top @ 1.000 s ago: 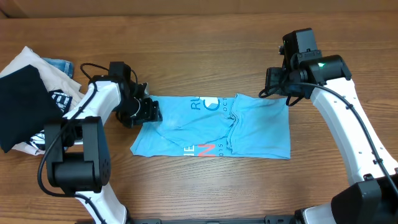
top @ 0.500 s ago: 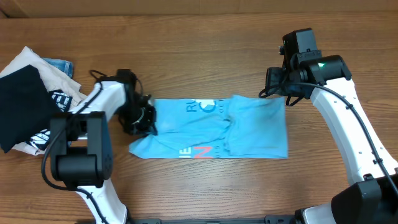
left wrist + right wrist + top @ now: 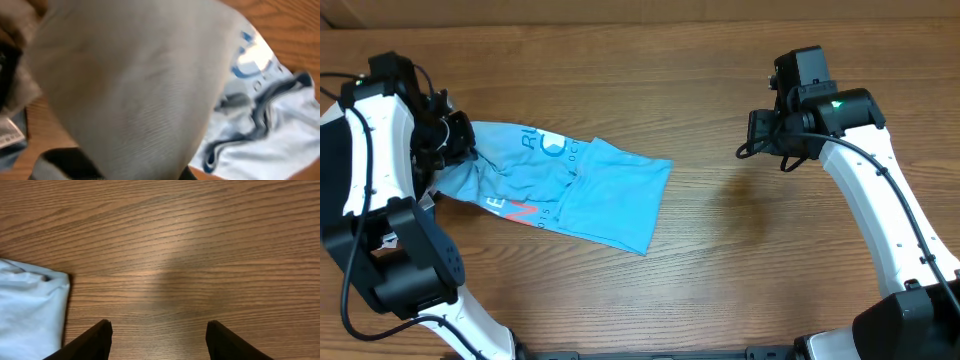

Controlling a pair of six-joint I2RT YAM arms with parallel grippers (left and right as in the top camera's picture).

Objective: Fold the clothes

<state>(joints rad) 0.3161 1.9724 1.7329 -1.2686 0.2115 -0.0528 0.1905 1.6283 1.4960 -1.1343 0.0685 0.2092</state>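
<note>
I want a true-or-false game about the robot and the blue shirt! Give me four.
The left gripper is shut on the blue T-shirt. True.
The right gripper holds the T-shirt too. False: it is open above the table, touching no cloth.
The T-shirt lies on the table's right side. False: it lies on the left side.
The T-shirt has red-pink letters. True.

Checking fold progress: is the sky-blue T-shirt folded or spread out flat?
Folded, not spread: the light sky-blue T-shirt lies as a narrow doubled strip, its lettering cut off at both long edges.
</note>
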